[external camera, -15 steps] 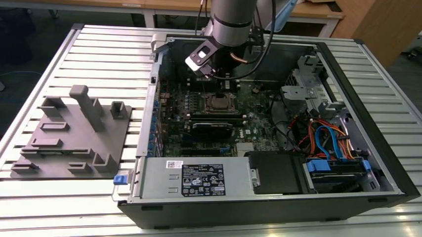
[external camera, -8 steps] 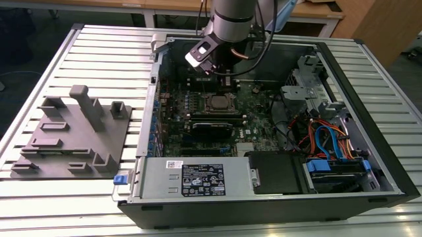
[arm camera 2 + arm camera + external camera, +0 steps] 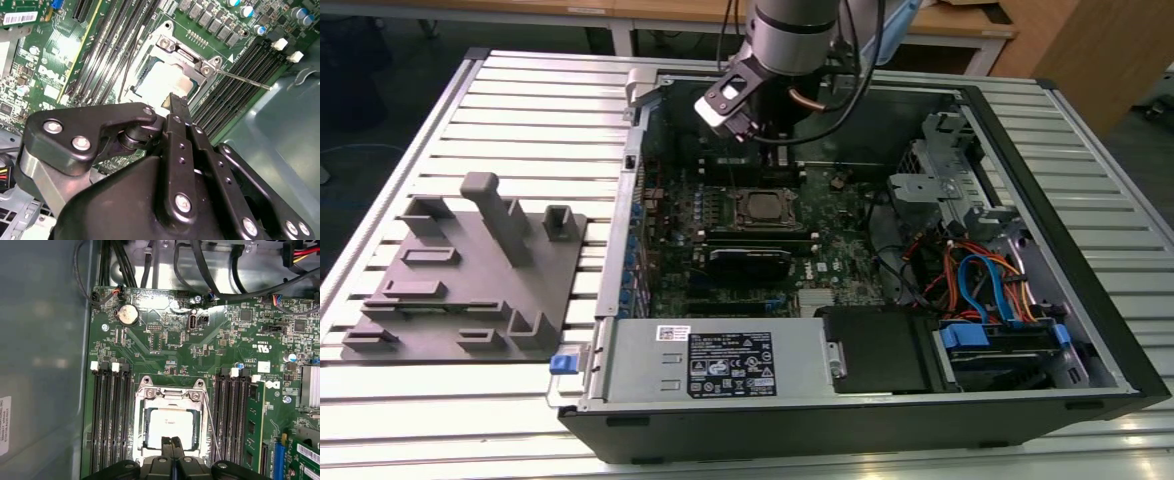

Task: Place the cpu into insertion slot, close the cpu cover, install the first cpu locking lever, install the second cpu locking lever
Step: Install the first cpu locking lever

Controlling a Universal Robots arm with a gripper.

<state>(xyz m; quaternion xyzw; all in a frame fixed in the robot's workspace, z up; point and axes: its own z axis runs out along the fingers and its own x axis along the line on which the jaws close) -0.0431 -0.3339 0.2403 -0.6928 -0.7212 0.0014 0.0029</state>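
Note:
The cpu [image 3: 170, 426] lies in its slot on the green motherboard, its silver top bright in both wrist views [image 3: 161, 80]. The cpu cover [image 3: 171, 394], a silvery frame, lies flat around it [image 3: 189, 56]. One thin locking lever [image 3: 212, 425] slants out over the memory slots beside the socket [image 3: 245, 81]. My gripper [image 3: 172, 441] hovers just above the cover's edge, its black fingers [image 3: 177, 107] shut together with nothing between them. In the exterior view the arm's wrist [image 3: 767, 90] stands over the far part of the open case, behind the socket [image 3: 758, 208].
Black memory slots [image 3: 110, 415] flank the socket on both sides. The case's metal walls [image 3: 1067, 250] ring the board. A power supply [image 3: 720, 362] sits at the front, coloured cables [image 3: 974, 285] at the exterior view's right. A grey fixture [image 3: 467, 270] rests on the table, left.

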